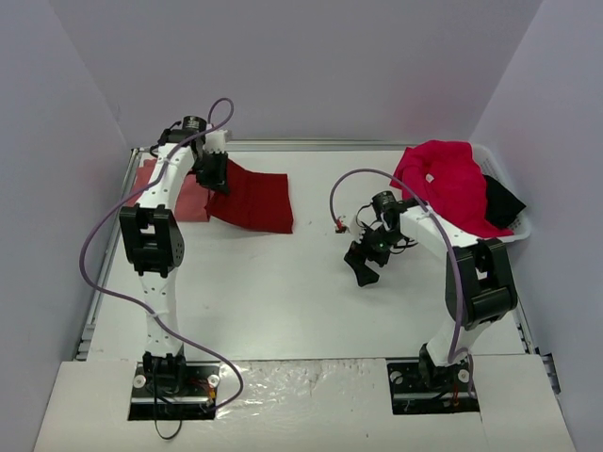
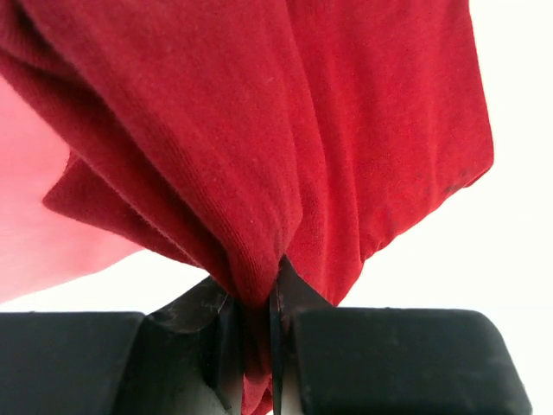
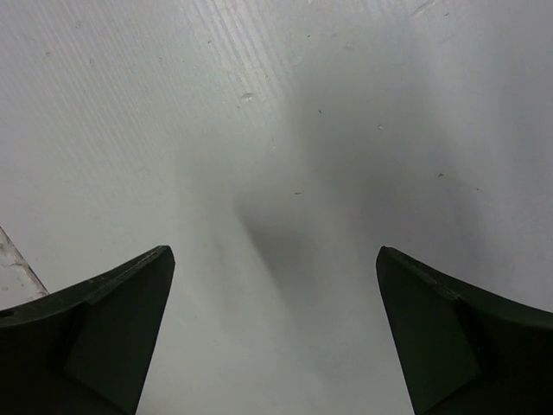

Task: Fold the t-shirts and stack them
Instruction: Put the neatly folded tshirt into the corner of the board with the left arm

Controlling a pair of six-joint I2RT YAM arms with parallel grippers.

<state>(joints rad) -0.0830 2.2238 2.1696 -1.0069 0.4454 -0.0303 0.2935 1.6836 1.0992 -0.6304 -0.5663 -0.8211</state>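
Note:
The dark crimson t-shirt [image 1: 254,200] lies folded at the back left of the table, one end lifted. My left gripper [image 1: 215,177] is shut on a bunch of that crimson cloth [image 2: 285,156], which hangs from between the fingers. The salmon-pink t-shirt [image 1: 188,196] lies flat under it and shows in the left wrist view [image 2: 34,199]. The raspberry t-shirt [image 1: 448,179] is heaped over the white basket [image 1: 516,230] at the back right. My right gripper [image 1: 364,271] is open and empty over bare table [image 3: 276,173], left of the basket.
A black garment [image 1: 502,201] lies in the basket beside the raspberry shirt. A small red connector ends the purple cable near my right arm. Purple cables loop from both arms. Grey walls close in the back and sides.

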